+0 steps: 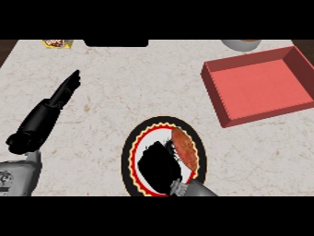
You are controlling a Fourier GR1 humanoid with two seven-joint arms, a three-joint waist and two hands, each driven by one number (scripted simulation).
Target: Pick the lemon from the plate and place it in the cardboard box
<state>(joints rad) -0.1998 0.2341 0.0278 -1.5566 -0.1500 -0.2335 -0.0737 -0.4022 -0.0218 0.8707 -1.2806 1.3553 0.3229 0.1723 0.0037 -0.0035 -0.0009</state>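
While R hand [160, 165] is curling over the plate [133, 138] w/ lemon [185, 146] just beside its fingers, grasp is pending; next: lift, carry to box [264, 87]. L hand [65, 90] is resting open.

From my end there's a wide bare stretch of counter [119, 87] running between the plate [133, 143] and the red box [264, 85], so that diagonal lane looks open. The box walls stand up all round, so anything going in has to come over the near wall. My right hand [160, 167] sits over the plate, covering part of it. The left hand [65, 90] lies stretched out flat on the left side, well apart from that lane. Along the far edge: a bowl [241, 44] just beyond the box, a dark slab [116, 43], and a small packet [56, 44].
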